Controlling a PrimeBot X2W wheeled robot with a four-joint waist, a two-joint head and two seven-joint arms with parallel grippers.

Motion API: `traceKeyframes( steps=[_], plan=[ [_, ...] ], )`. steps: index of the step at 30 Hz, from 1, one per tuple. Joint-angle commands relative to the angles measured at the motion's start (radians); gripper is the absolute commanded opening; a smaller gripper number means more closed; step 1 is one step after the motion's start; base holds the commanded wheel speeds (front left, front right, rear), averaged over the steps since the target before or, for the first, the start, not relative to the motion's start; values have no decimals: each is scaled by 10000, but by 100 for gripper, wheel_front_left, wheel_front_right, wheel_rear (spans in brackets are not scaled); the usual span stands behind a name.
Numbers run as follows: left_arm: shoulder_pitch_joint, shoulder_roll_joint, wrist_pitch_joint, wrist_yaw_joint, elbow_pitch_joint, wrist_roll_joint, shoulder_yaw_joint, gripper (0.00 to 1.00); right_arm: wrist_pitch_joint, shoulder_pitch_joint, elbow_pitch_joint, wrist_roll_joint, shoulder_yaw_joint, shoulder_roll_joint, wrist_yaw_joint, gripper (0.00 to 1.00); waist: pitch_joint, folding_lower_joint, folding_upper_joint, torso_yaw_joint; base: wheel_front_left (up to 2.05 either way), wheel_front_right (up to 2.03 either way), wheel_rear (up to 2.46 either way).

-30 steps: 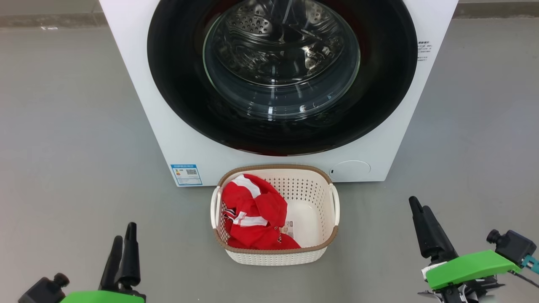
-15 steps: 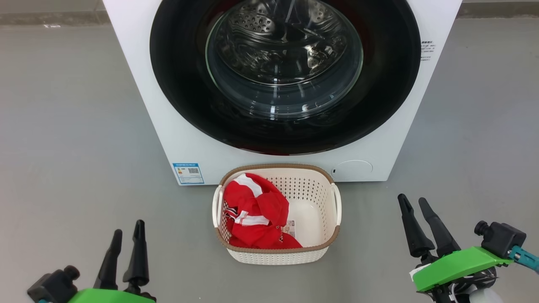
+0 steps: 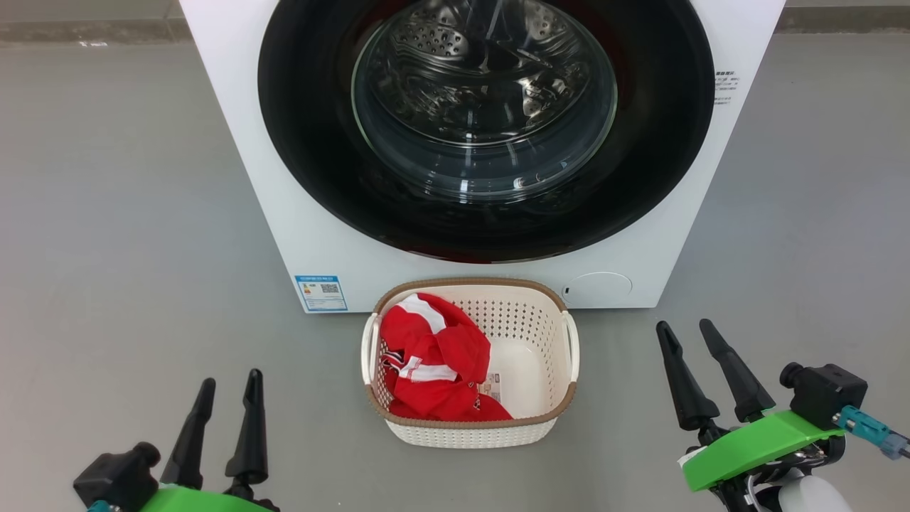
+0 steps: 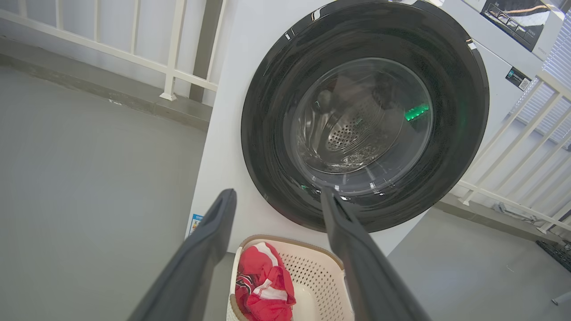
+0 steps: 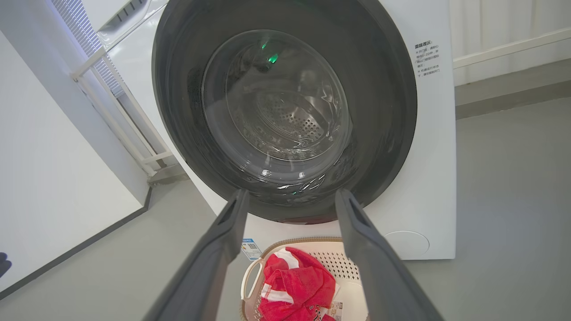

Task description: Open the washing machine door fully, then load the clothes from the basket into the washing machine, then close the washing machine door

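**Inventory, as seen from my post before the machine**

1. My left gripper (image 3: 231, 380): low at my left, above the grey floor (image 3: 106, 213). The two long dark fingers (image 4: 200, 249) are spread wide with nothing between them, and they touch nothing.
2. My right gripper (image 3: 684, 326): low at my right, to the right of the basket and apart from it. Its fingers are likewise parted wide and empty.
3. Washing machine (image 3: 334, 263): white front-loader standing on the floor straight ahead of me. A blue label (image 3: 321, 293) sits low on the left of its front and a round cap (image 3: 601, 286) low on the right.
4. Washing machine door (image 3: 313, 142): round, glossy black, nearly as wide as the machine, lying closed against the front. It has a bulging clear glass window (image 3: 483, 142) at its centre, and the perforated steel drum (image 3: 455, 43) shows through the glass.
5. Basket (image 3: 469, 434): cream perforated plastic with a brown woven-look rim and two side handles. It stands on the floor just in front of the machine, below the door. I cannot tell whether it touches the machine.
6. Clothes (image 3: 434, 363): red fabric with white stripes, bunched in the left half of the basket against its left wall. A paper label (image 3: 489, 384) lies on the basket floor just beside them.
7. White railing (image 4: 169, 67): behind the machine, in my left wrist view.
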Motion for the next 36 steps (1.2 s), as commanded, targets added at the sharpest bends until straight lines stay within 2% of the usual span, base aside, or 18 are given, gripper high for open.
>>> traceKeyframes(
  steps=[1, 24, 36],
  plan=[
    [-488, 98, -140, -25, -314, 304, 209, 100, -156, -392, -315, -310, 253, -120, -8, 100, 0, 0, 0, 3, 0, 0, 0],
    [-507, 59, -823, -33, -181, 2425, 217, 100, -829, -572, -325, -2851, 609, -277, -9, 100, -78, 0, 0, 70, 0, 0, 0],
    [-494, 20, -830, -33, -154, 2580, 260, 100, -835, -536, -206, -2906, 553, -244, -9, 100, -71, 0, 0, 70, 0, 0, 0]
  ],
)
